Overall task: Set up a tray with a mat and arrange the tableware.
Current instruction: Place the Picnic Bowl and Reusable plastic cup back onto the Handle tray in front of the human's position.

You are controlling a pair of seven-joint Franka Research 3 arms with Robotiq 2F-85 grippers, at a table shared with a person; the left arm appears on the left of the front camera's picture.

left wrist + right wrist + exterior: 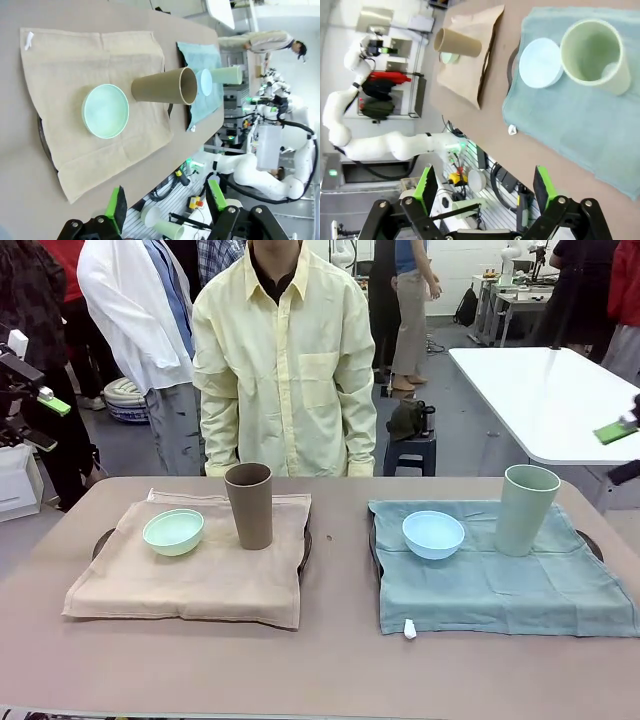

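Observation:
A mint green bowl [173, 531] [105, 110] and a brown tumbler [249, 505] [165, 86] stand on a beige mat [190, 575] [65, 65] that covers a dark tray [305, 552] on the left. On the right, a light blue bowl [433, 534] [540, 63] and a pale green tumbler [526, 509] [592, 52] stand on a teal mat [500, 585] [570, 120] over a second dark tray [590, 543]. My left gripper [38, 420] [167, 202] is open, raised off the table's left edge. Beyond the right edge my right gripper [620, 450] [487, 189] hangs open, holding nothing.
A person in a pale yellow shirt [285, 360] stands at the far side of the brown table [320, 670], hands out of sight. A small white tag [409, 629] sticks out at the teal mat's front edge. A white table [550, 390] stands behind at right.

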